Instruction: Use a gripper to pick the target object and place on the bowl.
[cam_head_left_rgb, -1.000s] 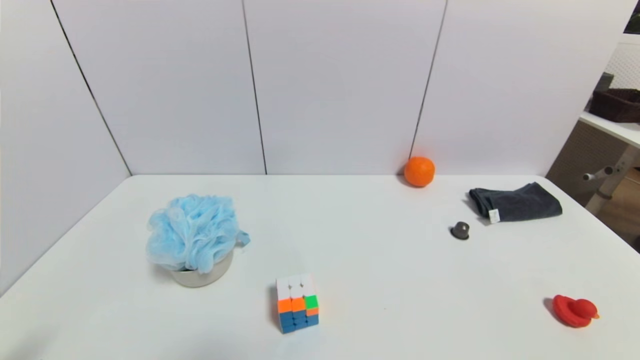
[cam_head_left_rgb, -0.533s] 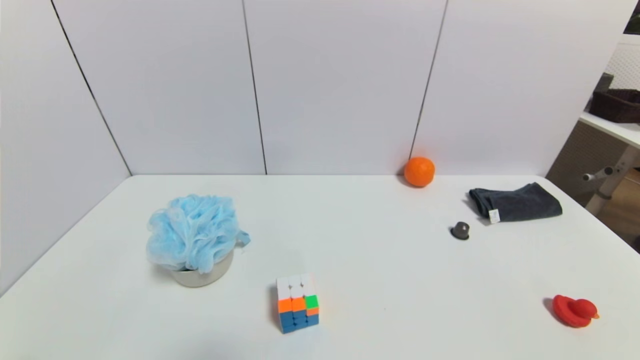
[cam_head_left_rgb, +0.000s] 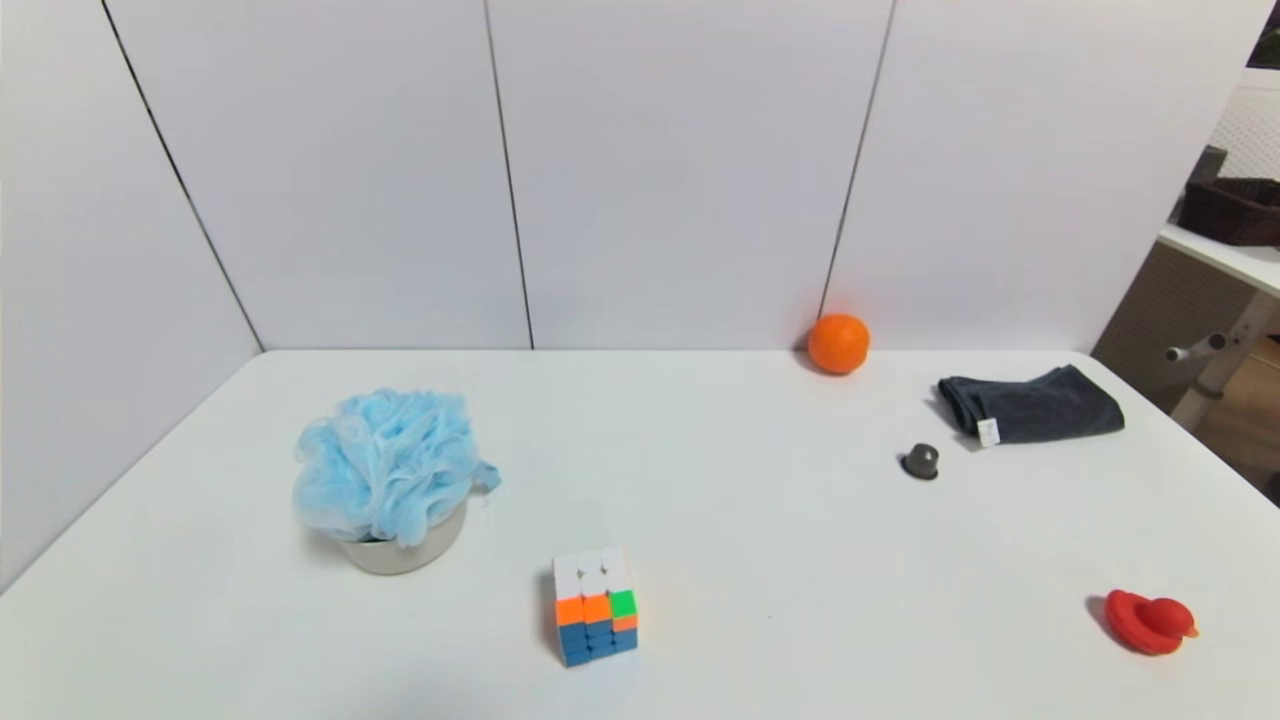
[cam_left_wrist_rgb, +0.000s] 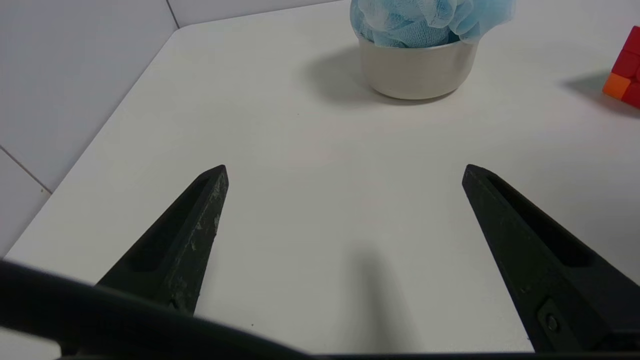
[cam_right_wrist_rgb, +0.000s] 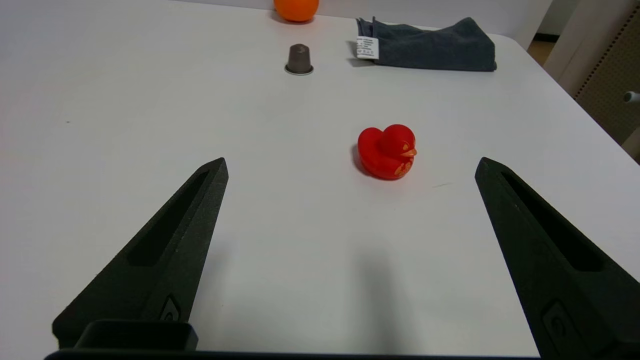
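While the head view shows neither arm, it does show the pouf (cam_head_left_rgb: 385, 465) already sitting on the bowl (cam_head_left_rgb: 405, 550), spilling over its rim, so I judge the placing done. With the bowl as landmark: the cube (cam_head_left_rgb: 594, 606) stands near it, toward the robot and to the right; the orange ball (cam_head_left_rgb: 838, 343) is well off to the right against the back wall; the cloth (cam_head_left_rgb: 1030, 405), a small grey cap (cam_head_left_rgb: 920, 461) and a red duck (cam_head_left_rgb: 1148, 621) lie farther right still on the counter (cam_head_left_rgb: 760, 560).

From the left wrist, the left gripper (cam_left_wrist_rgb: 345, 172) hangs over bare counter with its fingers (cam_left_wrist_rgb: 200, 220) spread wide and holding nothing. The bowl (cam_left_wrist_rgb: 417, 70) lies straight ahead, apart from the tips, with the pouf (cam_left_wrist_rgb: 425, 20) heaped in it and a corner of the cube (cam_left_wrist_rgb: 625, 75) beside it. This arm is the nearer to the bowl, and nothing stands between.

From the right wrist, the right gripper (cam_right_wrist_rgb: 350, 165) is likewise spread and empty, well away from the bowl. The duck (cam_right_wrist_rgb: 387, 151) sits just ahead between the tips, the cap (cam_right_wrist_rgb: 299, 60), cloth (cam_right_wrist_rgb: 427, 45) and ball (cam_right_wrist_rgb: 296, 9) beyond.
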